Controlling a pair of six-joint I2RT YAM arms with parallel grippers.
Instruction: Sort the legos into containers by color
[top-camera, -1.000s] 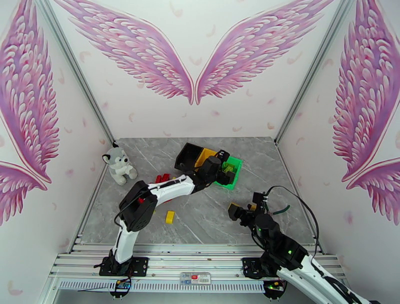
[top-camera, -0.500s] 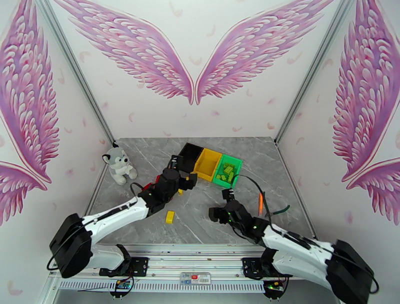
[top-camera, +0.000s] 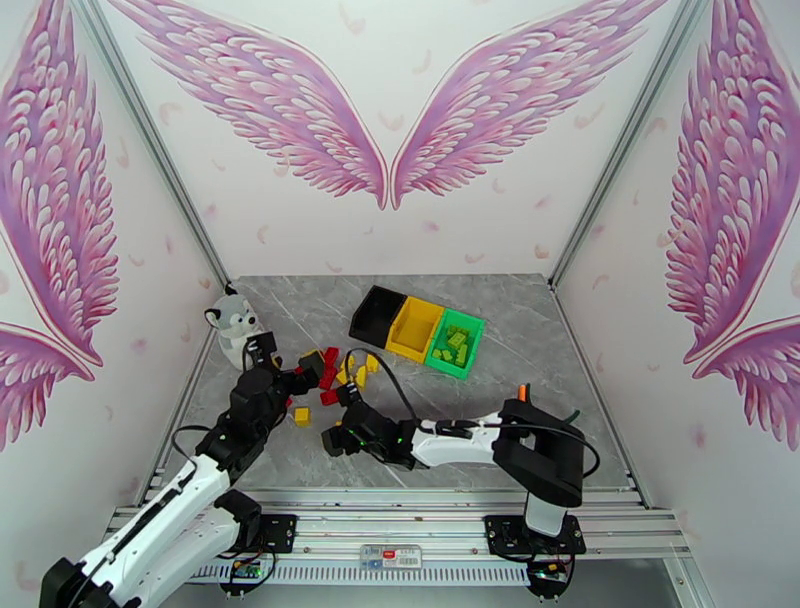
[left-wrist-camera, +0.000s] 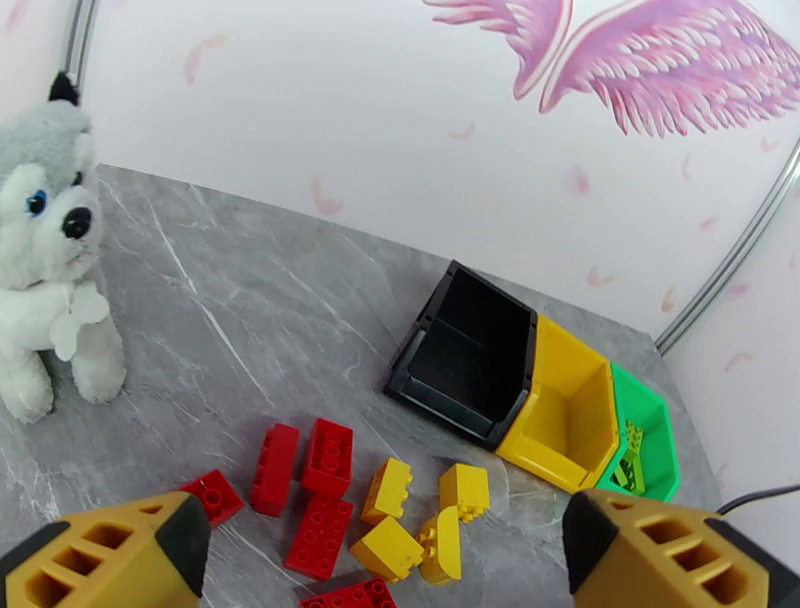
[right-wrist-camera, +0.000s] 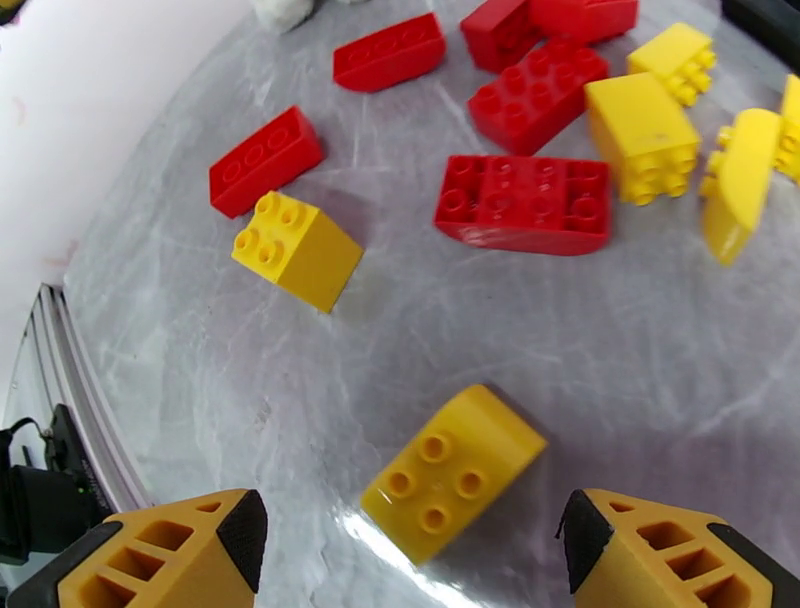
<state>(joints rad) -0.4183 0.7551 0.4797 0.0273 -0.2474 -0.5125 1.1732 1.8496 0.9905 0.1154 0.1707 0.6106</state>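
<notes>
Red and yellow legos (top-camera: 335, 370) lie in a loose pile left of centre; the left wrist view has red legos (left-wrist-camera: 328, 458) and yellow ones (left-wrist-camera: 465, 490) just ahead of my left gripper (left-wrist-camera: 385, 550), which is open and empty. From above, my left gripper (top-camera: 283, 365) stands at the pile's left edge. My right gripper (top-camera: 338, 418) reaches in low from the right, open. A single yellow lego (right-wrist-camera: 455, 470) lies between and just ahead of its fingertips (right-wrist-camera: 180, 555), untouched. The containers stand behind: black (top-camera: 378, 312), yellow (top-camera: 415, 328) and green (top-camera: 455, 343), the green one holding green bricks.
A plush husky (top-camera: 232, 325) sits at the left wall, close behind my left arm. An orange handle (top-camera: 521, 388) pokes up by the right arm's elbow. Another yellow brick (right-wrist-camera: 298, 248) and a red one (right-wrist-camera: 265, 160) lie near the left table edge.
My left arm swung back from the containers to the left of the pile and opened wider. My right arm swept left across the table to the lone yellow lego.
</notes>
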